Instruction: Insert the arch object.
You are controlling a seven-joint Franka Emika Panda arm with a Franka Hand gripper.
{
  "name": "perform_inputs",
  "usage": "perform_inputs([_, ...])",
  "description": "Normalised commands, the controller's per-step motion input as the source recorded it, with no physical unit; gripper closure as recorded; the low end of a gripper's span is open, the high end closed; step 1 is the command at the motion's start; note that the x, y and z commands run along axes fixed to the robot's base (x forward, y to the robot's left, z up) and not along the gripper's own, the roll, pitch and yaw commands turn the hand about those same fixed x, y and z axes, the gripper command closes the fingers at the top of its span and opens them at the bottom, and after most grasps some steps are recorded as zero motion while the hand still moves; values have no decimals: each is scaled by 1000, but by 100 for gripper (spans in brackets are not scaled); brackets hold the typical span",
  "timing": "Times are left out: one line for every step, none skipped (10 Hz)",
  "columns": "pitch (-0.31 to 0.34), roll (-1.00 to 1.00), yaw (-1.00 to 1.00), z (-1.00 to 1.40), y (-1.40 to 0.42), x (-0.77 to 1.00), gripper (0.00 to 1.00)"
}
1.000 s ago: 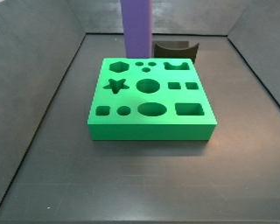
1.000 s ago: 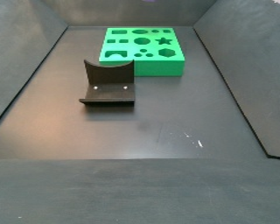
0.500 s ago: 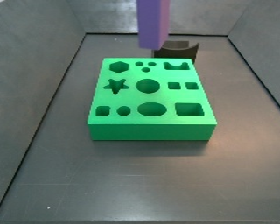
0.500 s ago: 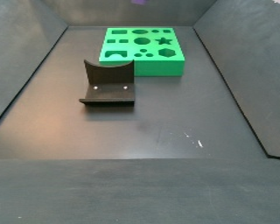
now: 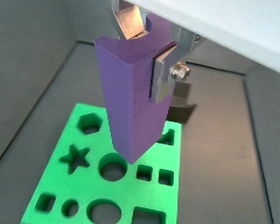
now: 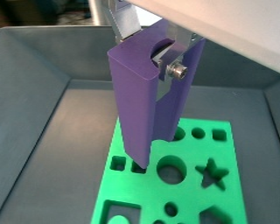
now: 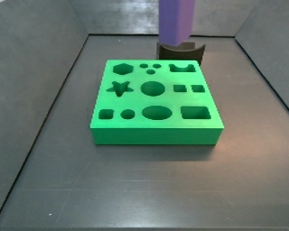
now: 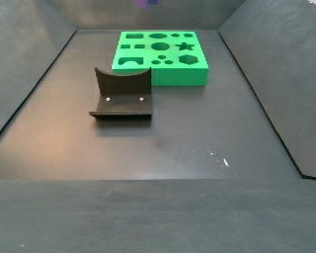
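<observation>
The dark counter (image 8: 188,188) carries the green board (image 7: 153,135), a slab cut with shaped holes: star, hexagon, circles, squares and an arch-shaped hole near its far edge in a side view.

The arch object (image 6: 136,105) is a tall purple bar with a shallow groove running down one face. It hangs in the air with its long axis upright, its lower end pointing down at the board. In both wrist views that end sits over the rows of holes and is not in any of them. In a side view it shows as a purple column (image 7: 176,20) above the board's far edge.

The fixture (image 8: 121,96) stands on the counter just beside the board.

The hand (image 5: 150,48) is clamped on the upper part of the bar, its silver fingers (image 5: 166,77) pressed against opposite faces.
</observation>
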Motion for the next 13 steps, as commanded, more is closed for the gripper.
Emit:
perform_inputs([-3,0,-923,-69,126,214,100])
perform_inputs([0,0,-926,-74,123,209,100])
perform_inputs([0,0,-926,-83,123,200,100])
perform_inputs([0,0,-934,-171,109,163,100])
perform_inputs([-3,10,-949,-351,97,166,100])
perform_inputs([0,16,-934,-380,109,177,100])
perform_inputs([0,23,-931,-389,109,174,100])
perform_inputs([0,39,-920,-389,114,166,100])
perform_inputs([0,53,-834,-409,189,131,100])
perform_inputs([0,51,-760,-449,263,100,100])
perform_inputs([0,51,-671,-440,343,57,100])
perform_inputs([0,61,-623,-400,374,9,100])
perform_inputs([11,53,-600,-389,397,6,100])
